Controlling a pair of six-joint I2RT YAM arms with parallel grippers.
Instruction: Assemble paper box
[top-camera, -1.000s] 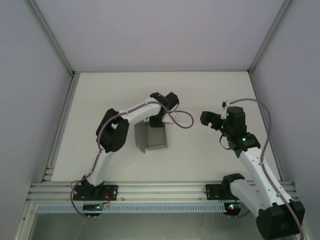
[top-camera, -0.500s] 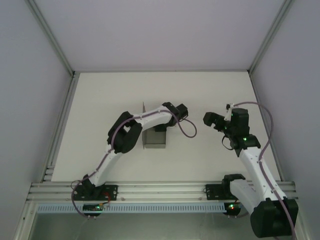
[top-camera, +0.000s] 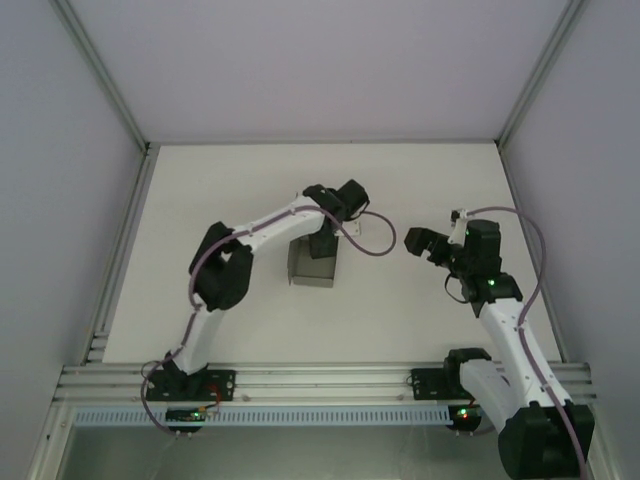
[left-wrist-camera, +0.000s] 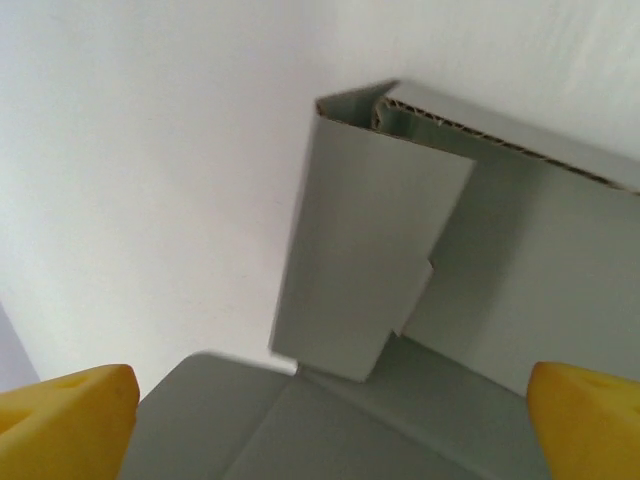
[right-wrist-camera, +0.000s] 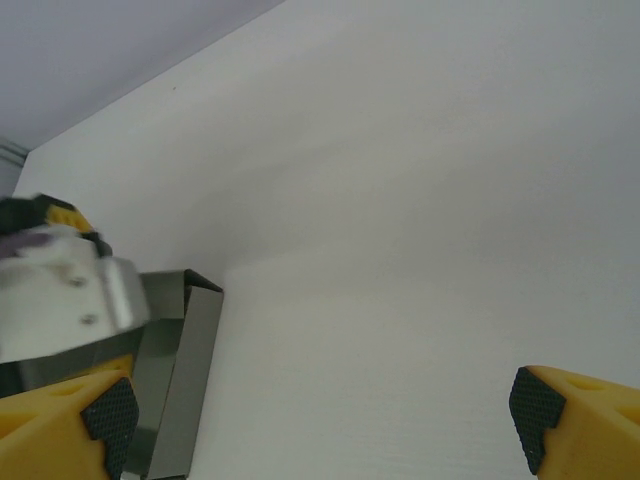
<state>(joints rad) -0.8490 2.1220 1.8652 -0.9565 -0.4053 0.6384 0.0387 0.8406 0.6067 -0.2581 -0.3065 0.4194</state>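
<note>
Paper box (top-camera: 310, 268) half-folded, walls upright; left gripper (top-camera: 322, 243) spread wide over its 12 o'clock edge (nothing held), probably to regrip. Right gripper (top-camera: 416, 242) open, hangs clear at 3 o'clock, leaving room.

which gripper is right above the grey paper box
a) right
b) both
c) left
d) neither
c: in the top view the left gripper hangs over the paper box with its yellow fingers spread wide, while the right gripper sits off to the side, apart from the box.
</note>
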